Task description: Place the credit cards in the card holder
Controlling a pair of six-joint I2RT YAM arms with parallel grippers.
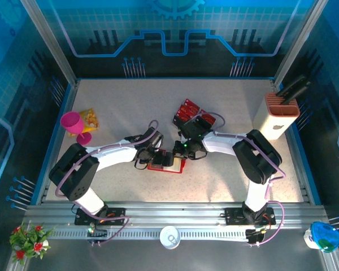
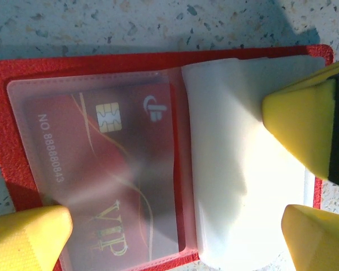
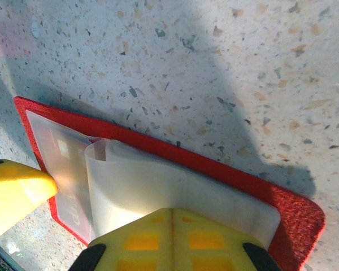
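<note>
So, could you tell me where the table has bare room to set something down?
Bare table lies along the far edge between the yellow packet and the credit cards, and between those cards and the beige slotted block. The strip between the card holder and the near edge is open. Crowded: the centre, where left gripper and right gripper meet over the holder.

Your right gripper (image 3: pixel 172 219) is at the card holder (image 3: pixel 296 217), fingers pressed together against its curled clear sleeves (image 3: pixel 158 186). Another yellow finger (image 3: pixel 14 192) touches the holder's left end.
</note>
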